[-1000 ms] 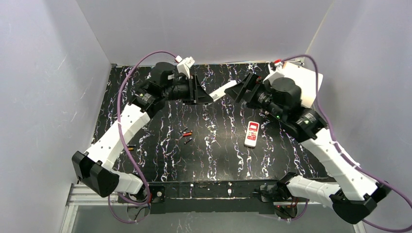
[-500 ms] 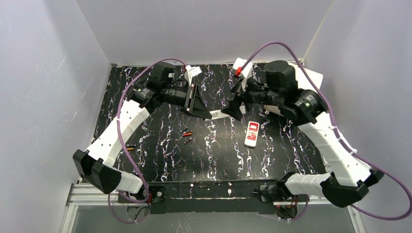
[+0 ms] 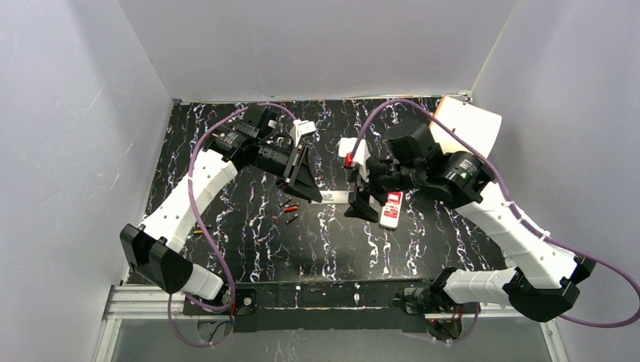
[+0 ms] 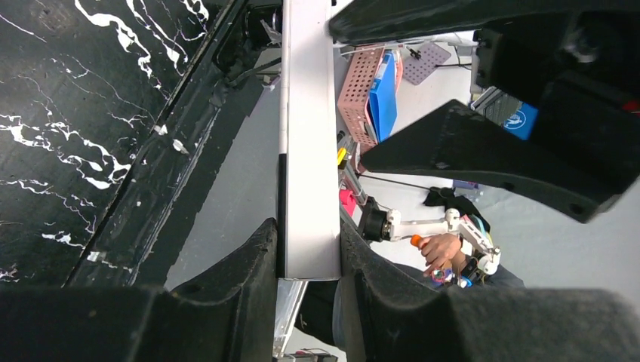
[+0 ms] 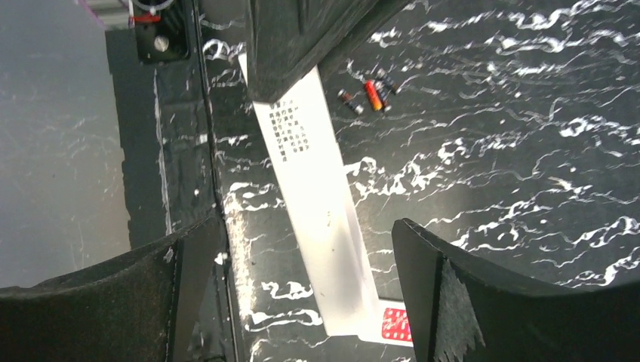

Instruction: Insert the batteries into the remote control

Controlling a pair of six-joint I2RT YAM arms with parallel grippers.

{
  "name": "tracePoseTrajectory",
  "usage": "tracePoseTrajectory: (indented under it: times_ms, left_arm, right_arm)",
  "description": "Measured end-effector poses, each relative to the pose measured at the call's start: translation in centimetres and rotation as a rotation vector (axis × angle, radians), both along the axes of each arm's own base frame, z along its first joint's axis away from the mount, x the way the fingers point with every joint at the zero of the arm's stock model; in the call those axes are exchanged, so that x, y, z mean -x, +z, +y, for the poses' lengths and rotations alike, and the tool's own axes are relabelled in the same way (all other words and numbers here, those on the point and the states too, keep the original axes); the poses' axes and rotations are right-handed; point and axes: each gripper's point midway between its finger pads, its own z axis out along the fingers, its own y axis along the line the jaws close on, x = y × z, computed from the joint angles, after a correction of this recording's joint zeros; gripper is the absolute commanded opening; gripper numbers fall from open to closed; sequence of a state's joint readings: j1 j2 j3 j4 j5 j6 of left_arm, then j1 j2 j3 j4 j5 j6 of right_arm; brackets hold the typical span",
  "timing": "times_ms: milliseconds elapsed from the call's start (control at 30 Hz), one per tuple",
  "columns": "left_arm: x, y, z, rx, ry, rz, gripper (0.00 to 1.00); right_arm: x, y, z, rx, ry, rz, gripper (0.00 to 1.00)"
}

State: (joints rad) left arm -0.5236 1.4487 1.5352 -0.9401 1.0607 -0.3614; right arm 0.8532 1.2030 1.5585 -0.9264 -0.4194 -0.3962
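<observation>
We are logging the left gripper point(image 4: 308, 243) clenching the long white remote control point(image 4: 309, 136), its printed back showing, mid-table. The right gripper point(image 5: 306, 226) is standing released, straddling its free end. Tiny orange-red-and-black batteries point(image 3: 290, 209) are lying on the table point(image 3: 423, 249) just left.

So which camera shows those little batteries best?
The right wrist view: the batteries look biggest there, their orange and black plain. The top view shows them only as tiny specks; the left wrist view shows none.

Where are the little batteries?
Top view: the batteries lie on the table, left of centre, beside the left gripper, which holds the long white remote.
</observation>
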Motion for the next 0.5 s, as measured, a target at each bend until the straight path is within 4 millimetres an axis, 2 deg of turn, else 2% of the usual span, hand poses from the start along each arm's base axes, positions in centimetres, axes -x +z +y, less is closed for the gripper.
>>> tracePoseTrajectory:
  times_ms: [100, 233, 400, 500]
  left_arm:
    - [0.3, 0.0, 0.2, -0.002, -0.012, 0.004, 0.00]
    - [0.7, 0.0, 0.3, 0.001, -0.028, 0.012, 0.00]
    - [1.0, 0.4, 0.3, 0.017, -0.044, 0.025, 0.00]
    - [0.9, 0.8, 0.1, 0.036, -0.054, 0.031, 0.00]
  right_arm:
    - [0.5, -1.9, 0.0, 0.053, 0.011, 0.010, 0.90]
    - [0.8, -3.8, 0.0, 0.104, 0.018, 0.011, 0.79]
    - [0.7, -4.1, 0.0, 0.110, 0.026, -0.002, 0.59]
    - [0.5, -4.0, 0.1, 0.109, 0.023, -0.017, 0.53]
